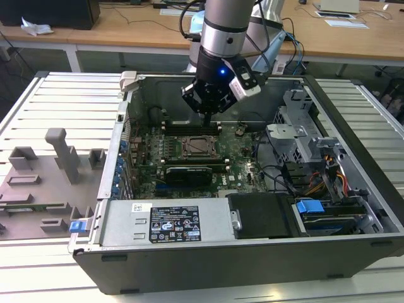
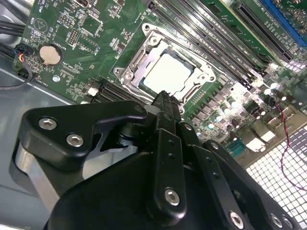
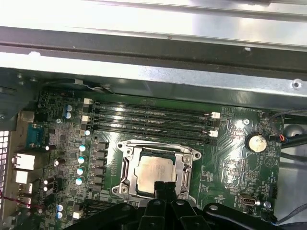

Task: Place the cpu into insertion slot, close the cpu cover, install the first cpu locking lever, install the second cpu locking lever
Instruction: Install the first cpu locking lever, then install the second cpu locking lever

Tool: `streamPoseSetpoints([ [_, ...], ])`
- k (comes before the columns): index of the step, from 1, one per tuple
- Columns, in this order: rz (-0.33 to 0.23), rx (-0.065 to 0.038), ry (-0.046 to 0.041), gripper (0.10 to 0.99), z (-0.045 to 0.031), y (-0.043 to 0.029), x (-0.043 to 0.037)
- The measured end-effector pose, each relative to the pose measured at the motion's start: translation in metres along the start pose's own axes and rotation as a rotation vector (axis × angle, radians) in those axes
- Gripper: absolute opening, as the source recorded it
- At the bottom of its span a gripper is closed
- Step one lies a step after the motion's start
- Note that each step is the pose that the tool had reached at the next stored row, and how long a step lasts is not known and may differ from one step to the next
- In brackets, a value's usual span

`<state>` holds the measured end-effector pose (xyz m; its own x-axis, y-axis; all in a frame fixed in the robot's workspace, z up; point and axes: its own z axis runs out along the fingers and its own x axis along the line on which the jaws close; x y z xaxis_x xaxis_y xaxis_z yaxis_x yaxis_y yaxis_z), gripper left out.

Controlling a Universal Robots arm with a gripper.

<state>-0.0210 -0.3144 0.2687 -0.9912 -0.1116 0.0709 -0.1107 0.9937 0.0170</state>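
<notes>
— How do the jaws stand?

— Pressed together, with nothing between them. In the second wrist view the gripper (image 2: 163, 103) ends in one narrow black tip, and that tip hangs just above the near edge of the insertion slot (image 2: 128, 64).

— And the cpu?

— The cpu (image 2: 167, 76) lies flat inside the insertion slot, its pale metal top showing through the window of the cpu cover (image 2: 146, 48). The cover lies down flat over the chip, its silver frame running all round it. In the first wrist view the cpu (image 3: 151, 170) sits just beyond the gripper tip (image 3: 165, 188), with the frame of the cpu cover (image 3: 186, 165) around it.

— What lies beside the socket?

— Long black memory slots (image 3: 148, 122) run along one side of the insertion slot, and a round coin battery (image 3: 256, 142) sits on the green motherboard (image 3: 230, 167) further off from it.

— From outside?

— In the exterior view the gripper (image 1: 207, 113) hangs inside the open computer case (image 1: 208, 259), just above the insertion slot (image 1: 197, 146). A grey parts fixture (image 1: 47, 180) stands well apart from it, outside the case on the exterior view's left.
</notes>
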Motion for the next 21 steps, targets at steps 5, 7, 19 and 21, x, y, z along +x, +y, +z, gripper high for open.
streamPoseSetpoints([
  [5,0.0,0.0,0.0,0.106,-0.0002,0.0,0.0],
  [7,0.0,0.0,0.0,0.106,-0.0002,0.0,0.0],
  [19,-0.002,-0.022,-0.0025,0.106,0.0015,-0.0442,0.0049],
  [21,-0.005,-0.065,-0.0073,0.106,0.0026,-0.0547,0.0063],
])
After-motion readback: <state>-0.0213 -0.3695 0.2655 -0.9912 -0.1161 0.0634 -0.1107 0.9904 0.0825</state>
